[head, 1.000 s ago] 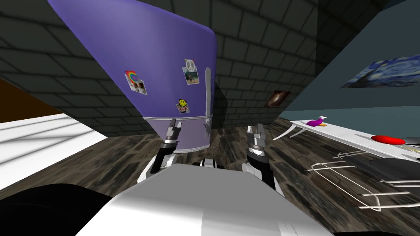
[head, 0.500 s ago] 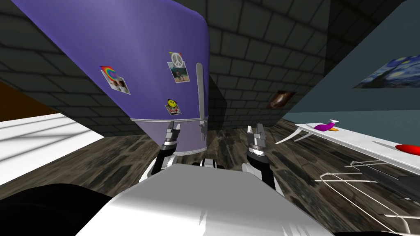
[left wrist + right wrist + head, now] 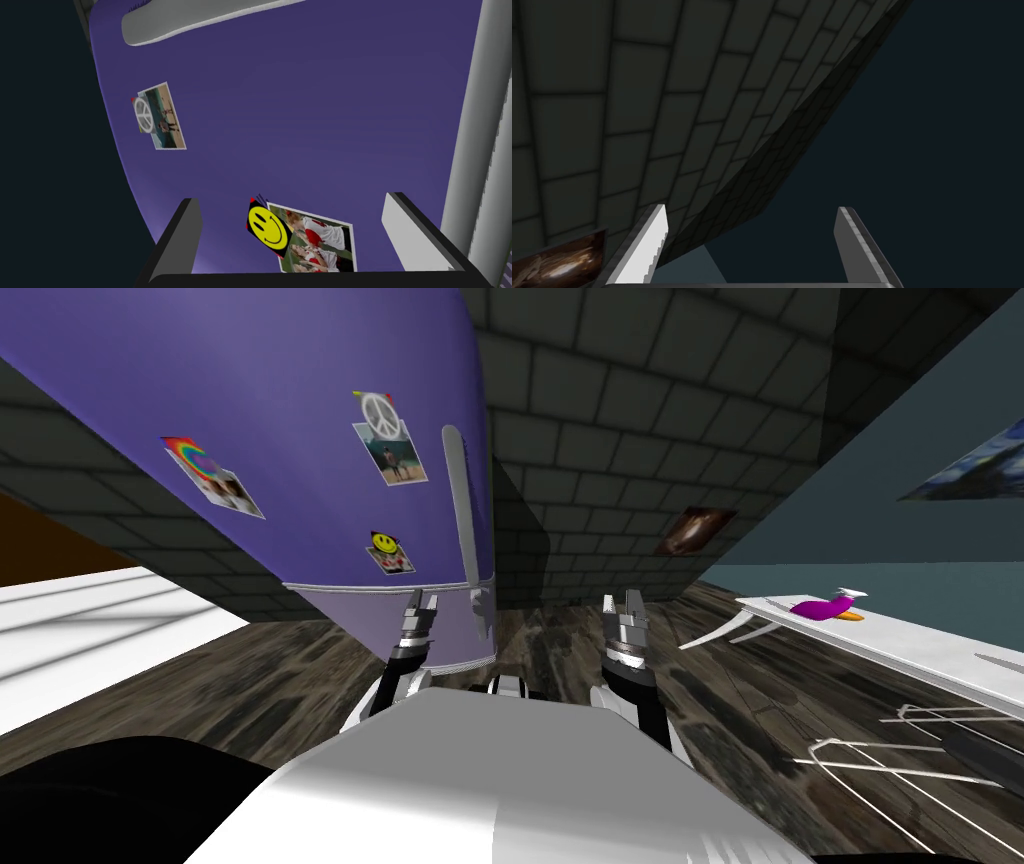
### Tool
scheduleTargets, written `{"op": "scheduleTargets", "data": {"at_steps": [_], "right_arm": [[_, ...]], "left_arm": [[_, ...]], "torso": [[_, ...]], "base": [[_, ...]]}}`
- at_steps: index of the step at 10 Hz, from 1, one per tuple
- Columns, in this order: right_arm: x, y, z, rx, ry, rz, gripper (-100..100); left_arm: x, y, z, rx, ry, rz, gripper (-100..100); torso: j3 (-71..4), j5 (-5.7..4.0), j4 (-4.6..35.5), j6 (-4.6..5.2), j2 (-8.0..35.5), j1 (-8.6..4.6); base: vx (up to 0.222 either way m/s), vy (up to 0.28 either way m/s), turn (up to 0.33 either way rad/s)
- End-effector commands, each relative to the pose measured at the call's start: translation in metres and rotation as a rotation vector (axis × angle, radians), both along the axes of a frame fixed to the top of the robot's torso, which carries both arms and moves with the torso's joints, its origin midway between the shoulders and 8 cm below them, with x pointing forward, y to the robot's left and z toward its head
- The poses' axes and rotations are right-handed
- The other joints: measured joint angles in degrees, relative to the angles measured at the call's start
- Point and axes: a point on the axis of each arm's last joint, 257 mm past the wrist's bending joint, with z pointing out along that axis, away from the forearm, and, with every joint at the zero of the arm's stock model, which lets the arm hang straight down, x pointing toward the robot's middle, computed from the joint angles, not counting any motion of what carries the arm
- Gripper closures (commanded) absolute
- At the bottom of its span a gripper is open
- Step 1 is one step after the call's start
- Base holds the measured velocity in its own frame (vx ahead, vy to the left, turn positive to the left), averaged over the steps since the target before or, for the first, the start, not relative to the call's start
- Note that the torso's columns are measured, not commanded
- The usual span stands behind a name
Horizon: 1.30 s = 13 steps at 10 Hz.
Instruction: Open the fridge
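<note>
Fridge [image 3: 300,388] dead ahead, door closed, one long handle [image 3: 457,498] along its right edge. Left gripper [image 3: 421,606] wide at the door's lower edge. Right gripper [image 3: 627,600] wide, over open floor [image 3: 250,688]. Three photos [image 3: 390,453] on the door.

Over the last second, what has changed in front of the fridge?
My base rolled closer to the purple fridge, which now looms larger; the white table shifted rightward in view. Nothing grasped. Left gripper and right gripper stayed open, handle untouched.
</note>
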Motion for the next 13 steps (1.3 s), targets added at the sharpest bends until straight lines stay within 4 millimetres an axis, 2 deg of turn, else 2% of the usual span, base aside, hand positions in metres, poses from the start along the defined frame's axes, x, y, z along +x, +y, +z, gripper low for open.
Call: {"op": "scheduleTargets", "data": {"at_steps": [1,5,9,13], "right_arm": [[0.0,0.0,0.0,0.0,0.0,0.0,0],[0.0,0.0,0.0,0.0,0.0,0.0,0],[0.0,0.0,0.0,0.0,0.0,0.0,0],[0.0,0.0,0.0,0.0,0.0,0.0,0]], "left_arm": [[-0.003,0.011,-0.014,-0.02,0.006,0.011,-100],[-0.011,0.028,-0.042,-0.104,0.009,0.054,-100],[-0.016,0.032,-0.059,-0.189,0.003,0.095,-100],[-0.017,0.037,-0.035,-0.171,-0.006,0.094,-100]], "torso": [[0.0,0.0,0.0,0.0,0.0,-0.04],[0.1,0.01,0.0,0.01,0.1,0.02],[0.1,0.11,-0.1,0.22,0.1,0.01],[0.0,0.02,0.0,0.01,-0.1,0.04]], "base": [[0.158,-0.216,0.051],[0.165,-0.197,0.052],[0.097,-0.12,0.039],[0.03,-0.007,0.005]]}}
